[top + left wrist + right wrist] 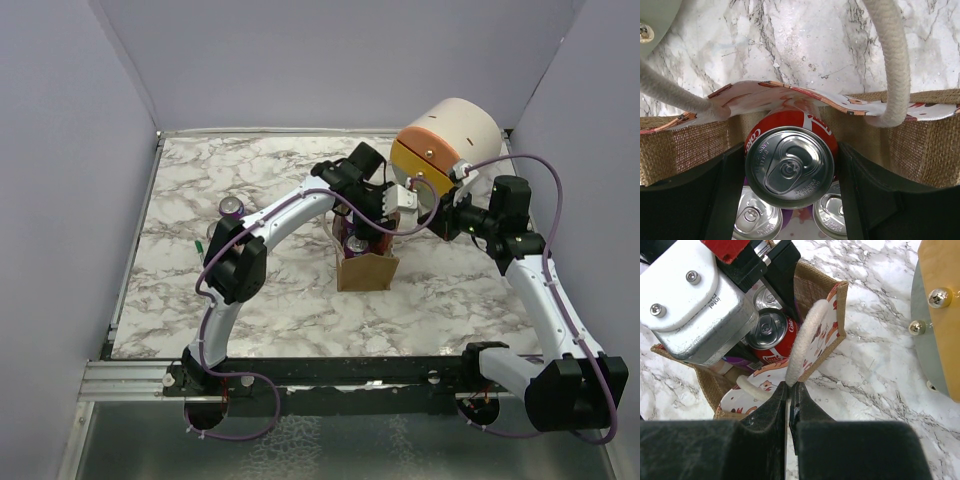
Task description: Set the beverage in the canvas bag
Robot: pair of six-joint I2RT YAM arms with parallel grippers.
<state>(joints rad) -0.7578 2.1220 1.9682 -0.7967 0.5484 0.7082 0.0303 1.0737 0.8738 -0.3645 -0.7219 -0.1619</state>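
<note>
The canvas bag (368, 270) is a small tan tote standing at the table's middle. My left gripper (372, 222) reaches down into its mouth and is shut on a red cola can (790, 167), held upright between both fingers (715, 195). The can hangs just inside the bag's far wall (685, 145), above two silver-topped cans (752, 217) that stand on the bag's floor. My right gripper (792, 386) is shut on one pale loop handle (807, 335) and holds it up and to the right. The red can (771, 335) also shows in the right wrist view.
A large cream-and-orange cylinder (447, 142) lies at the back right, close behind the right wrist. A purple can (232, 208) stands on the marble to the left of the bag. A small green object (200, 245) lies near it. Grey walls close in the table.
</note>
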